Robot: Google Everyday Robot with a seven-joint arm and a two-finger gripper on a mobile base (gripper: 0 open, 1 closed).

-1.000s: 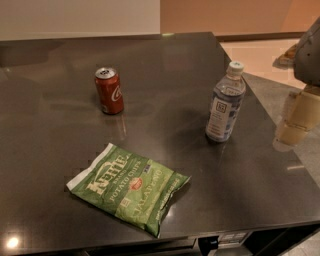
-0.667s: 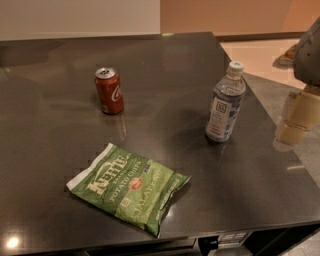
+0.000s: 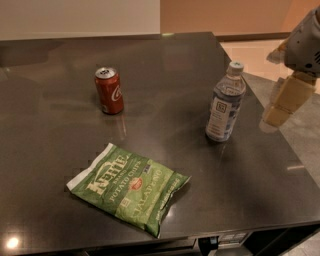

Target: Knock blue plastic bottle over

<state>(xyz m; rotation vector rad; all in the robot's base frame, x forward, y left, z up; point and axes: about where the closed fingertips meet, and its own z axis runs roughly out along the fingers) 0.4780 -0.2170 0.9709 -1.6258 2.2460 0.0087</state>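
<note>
Fingers (image 3: 287,100) of the gripper (image 3: 274,86) stand apart just right of the blue plastic bottle (image 3: 226,102), slightly closer than a second ago; it stands upright at the counter's (image 3: 165,75) right side, untouched, so the knock seems imminent

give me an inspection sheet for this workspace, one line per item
surface: dark glossy tabletop, with light reflections on it
job's things: small clear bluish plastic bottle with white cap and white-and-blue label, upright near the right edge, not yet knocked over
clutter: red soda can upright at back left; green Kettle potato chip bag lying flat near the front edge
grippers: cream-coloured gripper at the right of the bottle, over the table's right edge, apart from the bottle, holding nothing
cables: nothing seen
surroundings: white wall and tan wall behind the table, pale floor at the right
</note>
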